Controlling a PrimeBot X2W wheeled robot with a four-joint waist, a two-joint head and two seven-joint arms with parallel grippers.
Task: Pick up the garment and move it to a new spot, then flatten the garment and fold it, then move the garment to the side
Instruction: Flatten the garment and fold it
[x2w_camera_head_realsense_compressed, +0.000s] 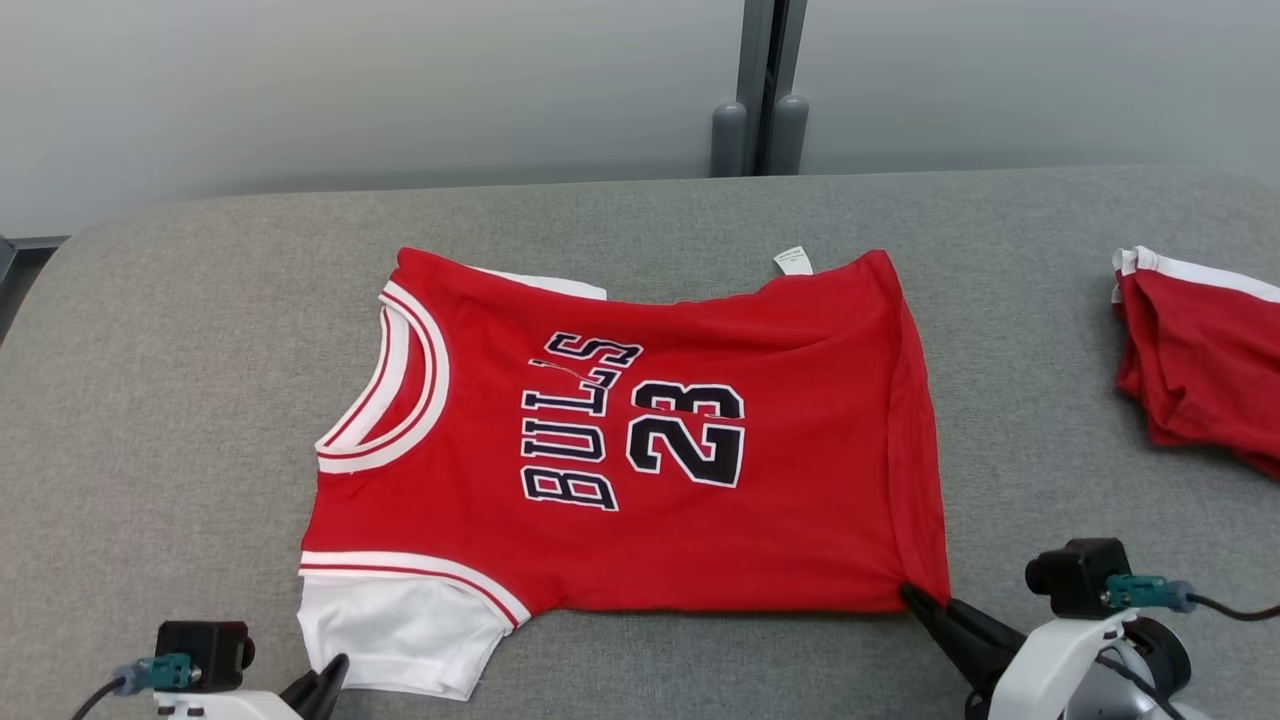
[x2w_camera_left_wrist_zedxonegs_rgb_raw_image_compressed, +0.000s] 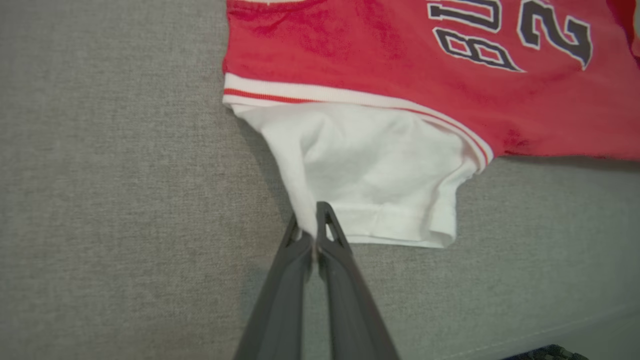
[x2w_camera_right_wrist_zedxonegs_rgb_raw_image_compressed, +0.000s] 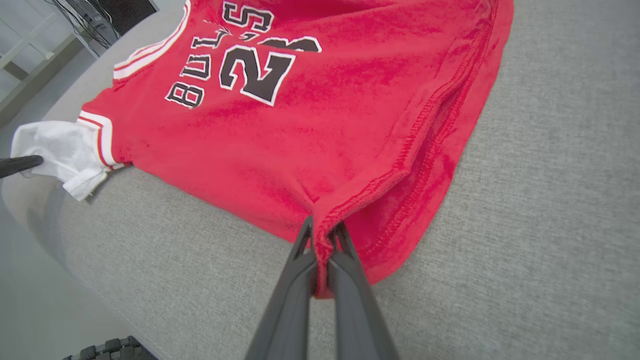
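Left gripper: fingers together, pinching the near edge of the white short sleeve. The red knit basketball jersey with black "BULLS 23" lettering lies spread front-up mid-way across the grey fabric-covered table, collar toward the robot's left. Right gripper: clamped on the red hem corner. Expect light, limp, stretchy cloth that'll sag between your two grips. Both bites look thin, so lift evenly. A second red-and-white garment sits well apart, far right.
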